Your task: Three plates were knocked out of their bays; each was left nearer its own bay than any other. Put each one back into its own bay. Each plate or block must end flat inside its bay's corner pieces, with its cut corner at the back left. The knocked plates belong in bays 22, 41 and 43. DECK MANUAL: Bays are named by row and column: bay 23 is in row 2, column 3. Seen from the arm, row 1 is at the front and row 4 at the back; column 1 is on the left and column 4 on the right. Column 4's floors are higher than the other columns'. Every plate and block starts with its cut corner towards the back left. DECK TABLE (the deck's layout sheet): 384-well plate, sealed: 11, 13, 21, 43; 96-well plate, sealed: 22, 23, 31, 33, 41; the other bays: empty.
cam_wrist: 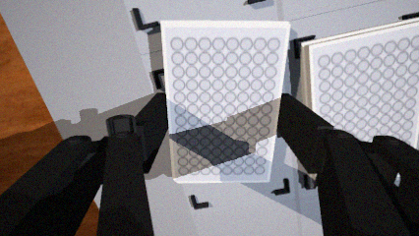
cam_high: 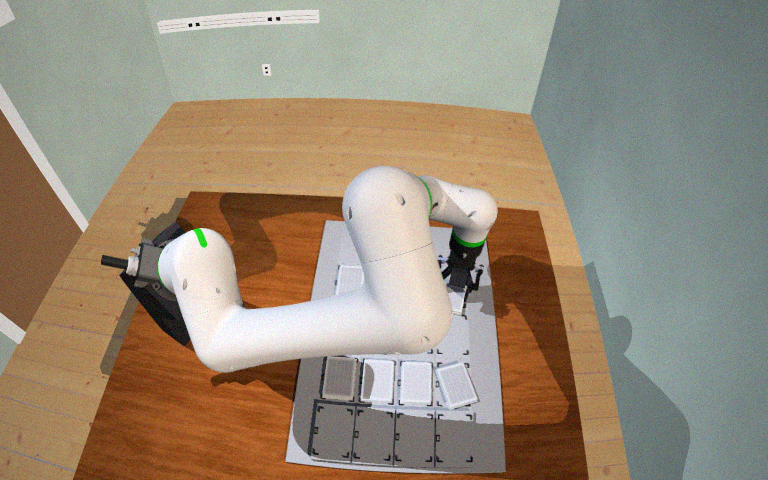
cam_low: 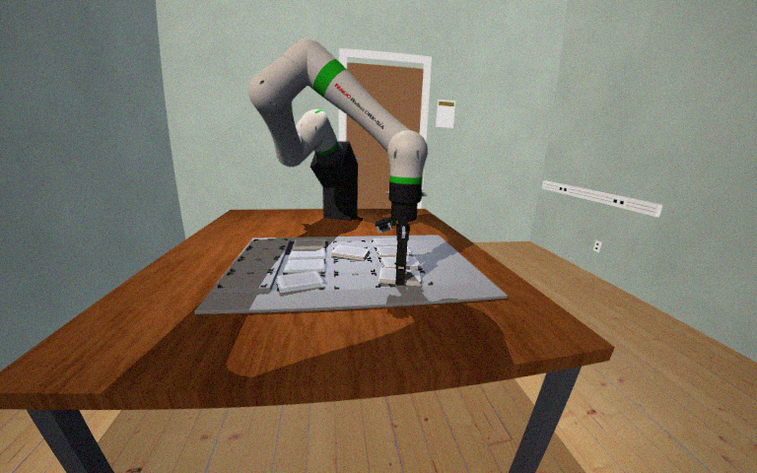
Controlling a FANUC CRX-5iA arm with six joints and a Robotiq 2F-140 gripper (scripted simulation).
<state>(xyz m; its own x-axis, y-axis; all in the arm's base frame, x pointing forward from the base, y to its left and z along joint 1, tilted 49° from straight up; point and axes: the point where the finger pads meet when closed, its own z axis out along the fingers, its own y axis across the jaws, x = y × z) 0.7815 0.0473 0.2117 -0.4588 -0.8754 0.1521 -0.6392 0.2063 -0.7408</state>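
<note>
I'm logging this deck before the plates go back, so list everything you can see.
Table: one, brown wood, under the deck.
Deck: one, grey, black corner pieces, on the table.
Row of plates: four, white to grey, beside the empty bays; end plate skewed.
Lone plate: one, white, partly under the arm.
96-well plate: one, white, between the gripper's fingers.
Neighbour plate: one, white, beside it.
Arm: one, white, green bands.
Gripper: one, black, astride the 96-well plate; grip unclear.
</note>
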